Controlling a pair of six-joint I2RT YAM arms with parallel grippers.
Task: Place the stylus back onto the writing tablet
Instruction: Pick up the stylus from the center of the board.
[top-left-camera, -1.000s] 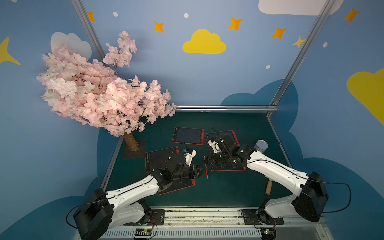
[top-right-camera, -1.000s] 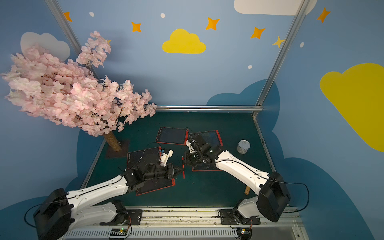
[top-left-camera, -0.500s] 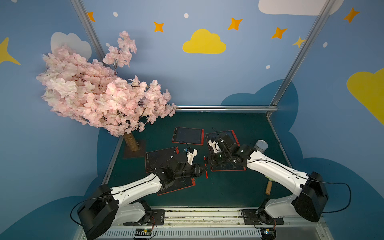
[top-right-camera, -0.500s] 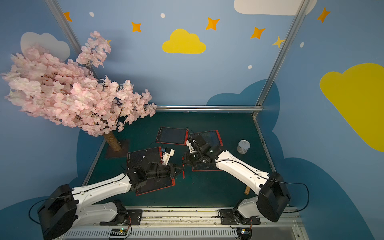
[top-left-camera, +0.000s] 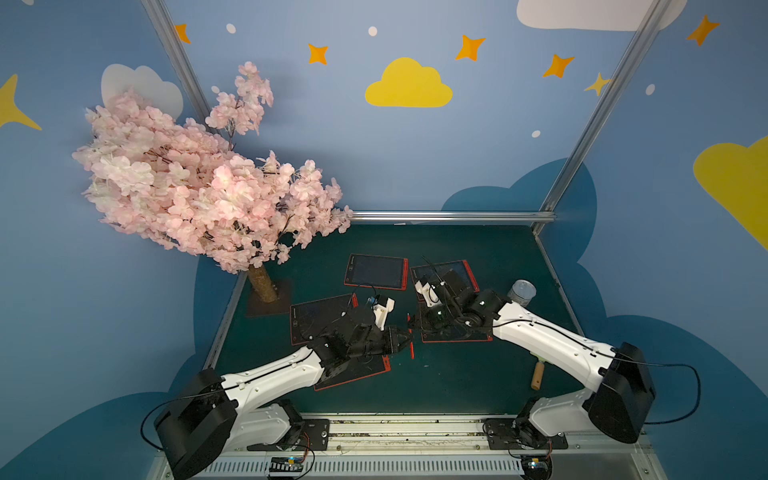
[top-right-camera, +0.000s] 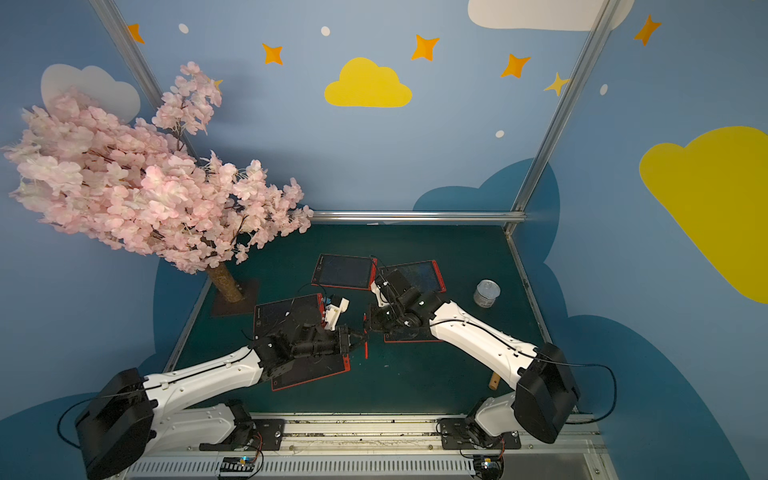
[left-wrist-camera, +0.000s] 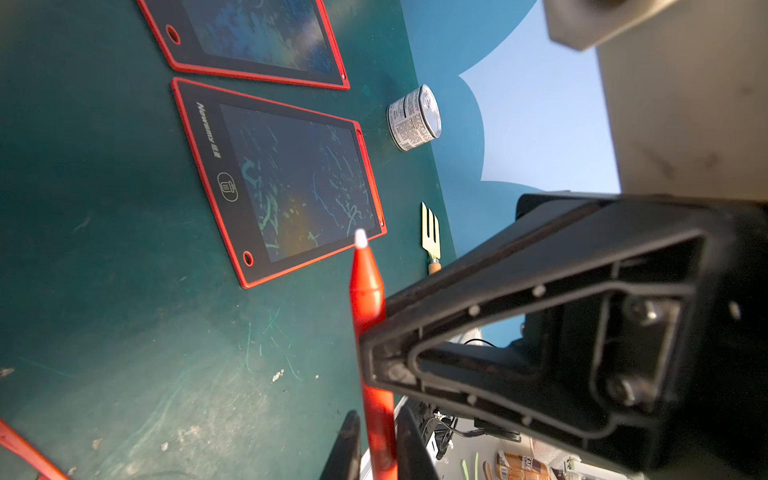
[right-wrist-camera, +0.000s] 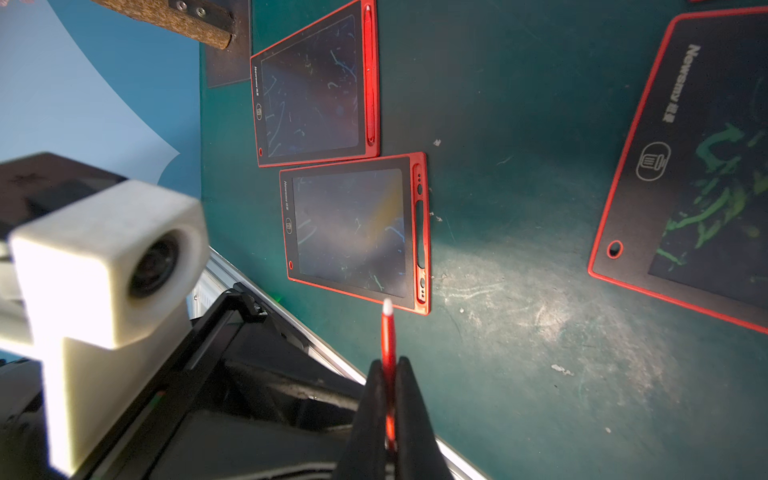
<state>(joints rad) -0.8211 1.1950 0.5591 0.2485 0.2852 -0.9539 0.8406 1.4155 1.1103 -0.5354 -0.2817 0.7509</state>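
Stylus (left-wrist-camera: 366, 286), one, clamped in the right gripper (right-wrist-camera: 388, 365) at the centre of the surface (top-left-camera: 449, 386), left gripper (left-wrist-camera: 379, 411) with jaws flanking it, grip unclear; five writing tablets (top-left-camera: 376, 272) (top-left-camera: 316, 316) (top-left-camera: 361, 372) (left-wrist-camera: 257, 37) (left-wrist-camera: 291, 178) around, one can (top-left-camera: 521, 291) at 2 o'clock

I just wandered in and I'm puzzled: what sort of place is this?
Probably a robot training or demonstration booth, dressed like a playroom: two white robot arms mounted at a green tabletop, red-framed writing tablets laid out there, and walls painted with clouds and stars.

My left arm (top-left-camera: 270, 376) and right arm (top-left-camera: 548, 340) both stretch low, forearms angled inward, tips nearly meeting mid-table. Right gripper (right-wrist-camera: 388, 365) pinches the stylus (right-wrist-camera: 387, 328) tight. Left gripper (left-wrist-camera: 379, 415): jaws flank it closely, contact unclear.
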